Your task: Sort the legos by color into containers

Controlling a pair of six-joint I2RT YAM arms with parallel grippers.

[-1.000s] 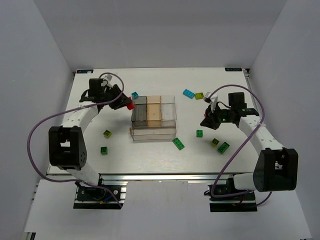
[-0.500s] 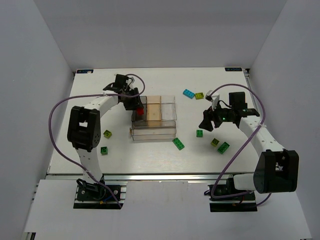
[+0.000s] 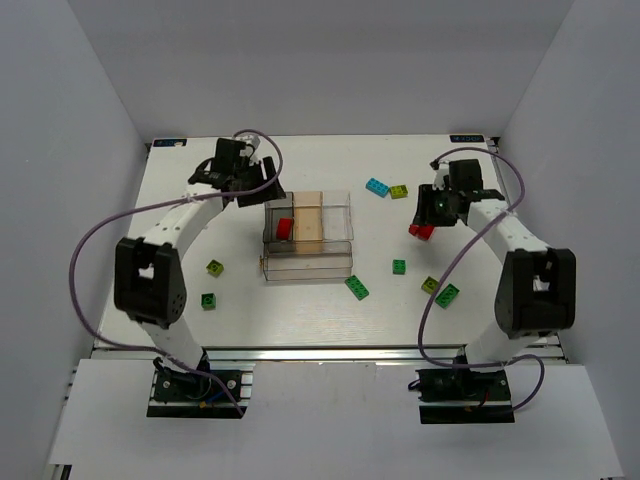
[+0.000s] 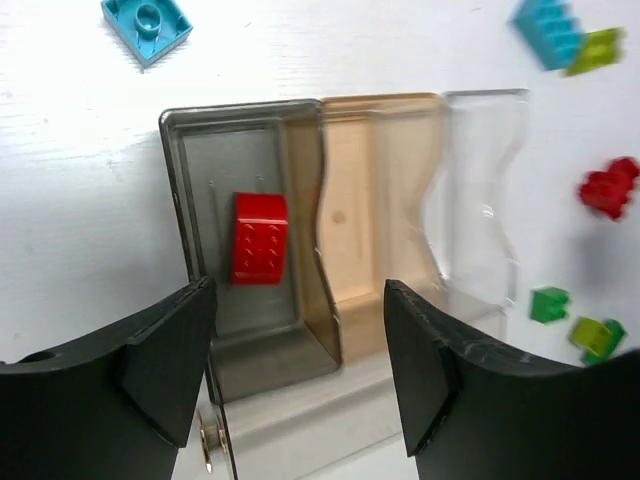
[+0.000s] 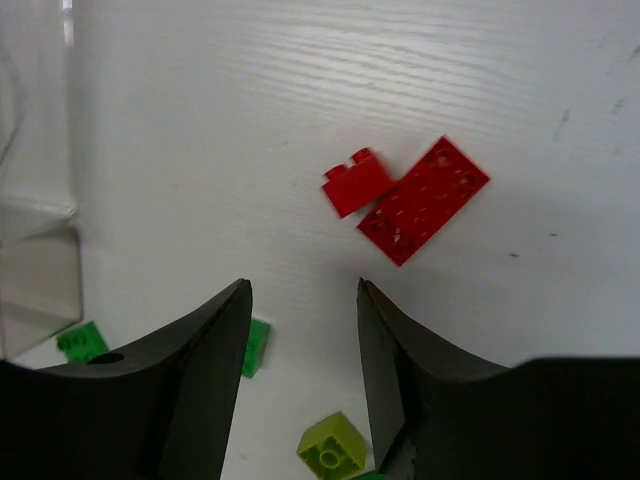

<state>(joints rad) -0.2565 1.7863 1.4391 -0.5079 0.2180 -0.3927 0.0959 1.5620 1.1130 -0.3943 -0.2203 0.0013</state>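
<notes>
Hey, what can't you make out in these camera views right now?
Top view: the red bricks are partly covered by the right gripper, so their number is unclear.
Left wrist view: the cyan and lime bricks at upper right are motion-blurred.
Right wrist view: a green brick sits half behind a finger, and the container is cut by the left edge.

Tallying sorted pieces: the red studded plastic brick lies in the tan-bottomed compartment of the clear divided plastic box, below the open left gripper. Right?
Wrong compartment. The left wrist view shows the red studded plastic brick in the smoky grey end compartment of the clear divided plastic box, beside the tan-bottomed compartment, below the open left gripper.
</notes>
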